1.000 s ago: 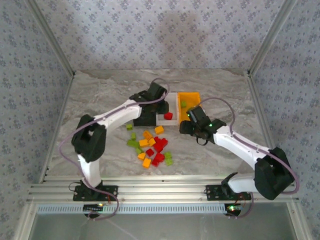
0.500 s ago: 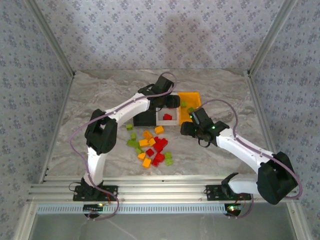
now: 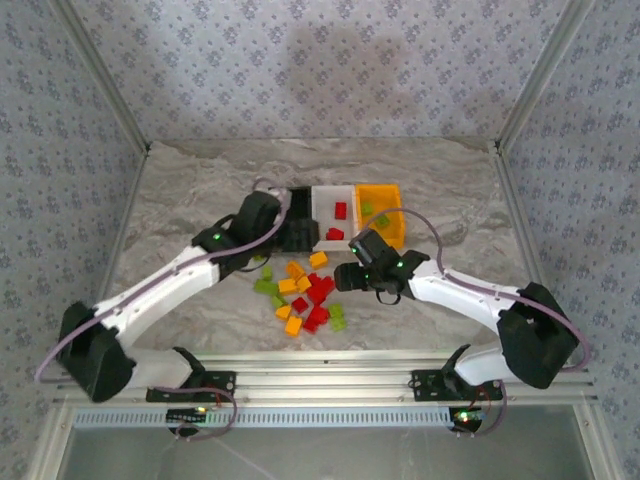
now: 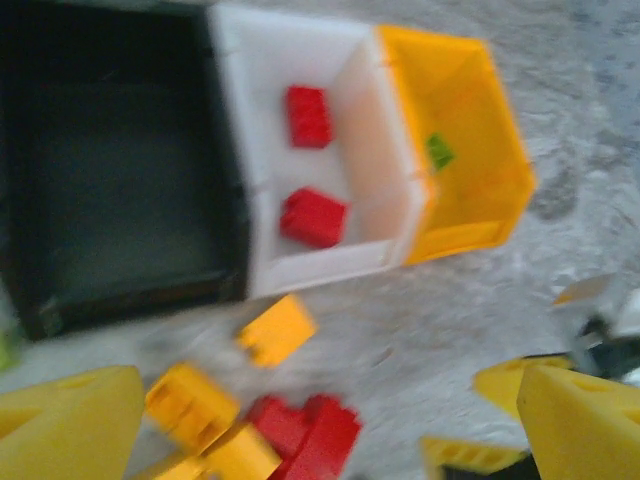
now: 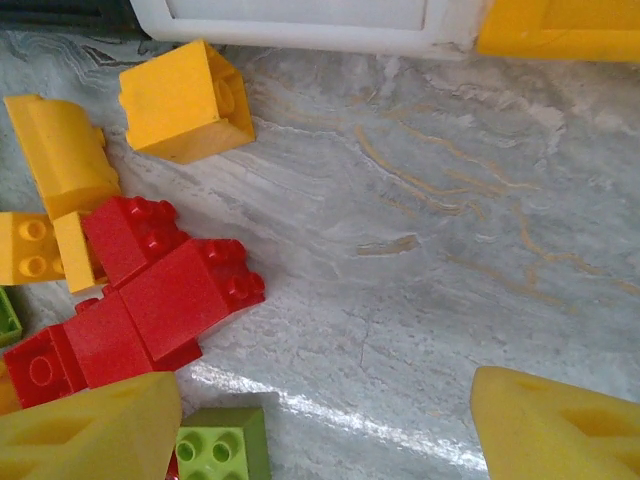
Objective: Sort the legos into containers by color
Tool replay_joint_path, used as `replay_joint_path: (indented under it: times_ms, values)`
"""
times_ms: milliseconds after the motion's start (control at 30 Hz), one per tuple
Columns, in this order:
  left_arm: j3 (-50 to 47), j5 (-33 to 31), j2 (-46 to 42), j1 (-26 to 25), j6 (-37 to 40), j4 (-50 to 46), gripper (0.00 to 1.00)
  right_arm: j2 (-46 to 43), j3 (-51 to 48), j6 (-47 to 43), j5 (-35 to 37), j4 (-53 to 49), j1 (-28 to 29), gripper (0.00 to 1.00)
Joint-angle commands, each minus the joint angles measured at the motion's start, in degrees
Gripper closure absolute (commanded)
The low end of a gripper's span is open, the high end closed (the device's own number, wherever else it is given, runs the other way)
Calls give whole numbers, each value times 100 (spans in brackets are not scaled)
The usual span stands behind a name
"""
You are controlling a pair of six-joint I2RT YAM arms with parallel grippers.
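The legos lie in a loose pile of red, yellow-orange and green bricks on the marble table. Behind them stand the containers: black bin, white bin with two red bricks, and orange bin with two green bricks. My left gripper hovers open above the pile's far side, over red bricks, with nothing held. My right gripper is open low at the pile's right edge, a green brick beside its left finger.
A lone yellow brick sits between the pile and the white bin's front wall. Bare marble stretches to the right of the pile. In the top view the left arm crosses the table's left half.
The left gripper has opened and drawn back from over the white bin toward the pile; a second red brick now lies in that bin. The right gripper has shifted left toward the pile.
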Motion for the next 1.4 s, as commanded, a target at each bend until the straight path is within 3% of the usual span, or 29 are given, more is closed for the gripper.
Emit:
replay_joint_path:
  times_ms: [0,167,367,500,667,867,1100,1367]
  values:
    - [-998,-52,-350,726,-332,-74,8,103,182,-38,80,118,9,22]
    - [-1670,231,-316,1443,-367,512,24,150,313,-53,135,81,5,23]
    - [-1612,-60,405,1672,3,869,32,11,294,-62,227,-75,-25,23]
    - [-1652,163,665,1745,22,1031,38,-125,204,-52,237,-110,-95,23]
    - [-1902,261,532,1349,84,1218,30,-200,152,-62,230,-119,-164,23]
    - [-1692,-20,976,976,239,1152,33,-176,230,-93,206,-132,-234,23]
    - [-1633,-208,1365,886,253,985,47,-418,142,-87,238,-243,-350,22]
    - [-1609,-289,1078,758,232,832,72,-590,63,-49,251,-246,-544,23]
